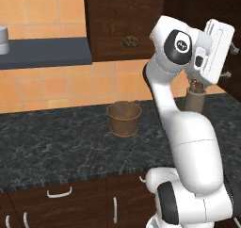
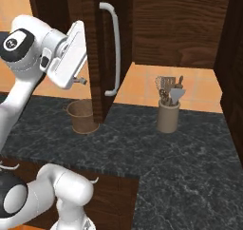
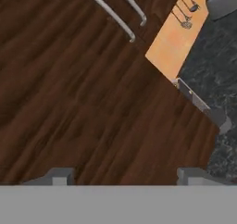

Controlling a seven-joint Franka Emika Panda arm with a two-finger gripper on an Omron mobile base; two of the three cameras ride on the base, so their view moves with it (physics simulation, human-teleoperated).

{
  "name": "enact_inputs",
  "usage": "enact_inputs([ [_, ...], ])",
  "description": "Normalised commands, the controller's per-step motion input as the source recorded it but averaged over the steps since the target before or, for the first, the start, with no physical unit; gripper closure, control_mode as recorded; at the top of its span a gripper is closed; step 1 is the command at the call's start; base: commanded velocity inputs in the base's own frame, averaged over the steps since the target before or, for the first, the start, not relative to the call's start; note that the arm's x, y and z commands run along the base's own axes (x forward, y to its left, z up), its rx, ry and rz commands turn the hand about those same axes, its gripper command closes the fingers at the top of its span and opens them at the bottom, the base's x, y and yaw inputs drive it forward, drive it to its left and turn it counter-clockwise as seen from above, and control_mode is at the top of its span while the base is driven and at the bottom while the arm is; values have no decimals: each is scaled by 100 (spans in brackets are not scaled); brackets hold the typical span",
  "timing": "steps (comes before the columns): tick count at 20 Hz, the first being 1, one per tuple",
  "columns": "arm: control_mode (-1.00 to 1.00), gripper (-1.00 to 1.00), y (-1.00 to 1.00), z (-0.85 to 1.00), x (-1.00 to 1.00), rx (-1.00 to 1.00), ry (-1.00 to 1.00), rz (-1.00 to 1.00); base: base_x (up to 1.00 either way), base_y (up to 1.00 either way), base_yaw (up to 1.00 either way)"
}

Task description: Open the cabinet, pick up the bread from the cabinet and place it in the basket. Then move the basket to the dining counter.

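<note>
- Nearest the hand camera, two small dark fingertips [image 3: 58, 176] of the end effector [image 3: 125, 174] stand well apart with nothing between them, facing the dark-brown wood door close up; I judge the hand is still at the door step, pushing the door further open.
- Tall dark-brown wood wall cabinet [image 1: 117, 15] already stands open: its door [image 2: 97, 48], with the long vertical silver bar handle [image 2: 114, 48], juts edge-on over the black marbled worktop [image 2: 180, 153], which is why the shelf inside is exposed in the left base view.
- A small dark-brown lumpy bread piece [image 1: 130, 41] lies on that shelf, well above the worktop and untouched.
- Directly below and slightly left, the small round brown bucket-shaped basket [image 1: 124, 118] stands upright on the worktop, mouth up, probably so the bread can be lowered straight into it.
- Raised to cabinet height, the white arm holds its hand [image 2: 69, 55] just beside the door's inner face.
- A tan utensil crock [image 2: 168, 116] holding spatulas stands near the wall, well apart from the basket and out of the way.
</note>
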Motion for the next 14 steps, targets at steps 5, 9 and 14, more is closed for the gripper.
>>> enact_inputs([
  [5, -100, -100, 100, 0, -8, -2, 24, 45, 0, 0, 0],
  [9, -100, -100, 100, 21, -15, -4, 38, 54, 0, 0, 0],
  [14, -100, -100, 80, 39, -23, -14, 51, 64, 0, 0, 0],
])
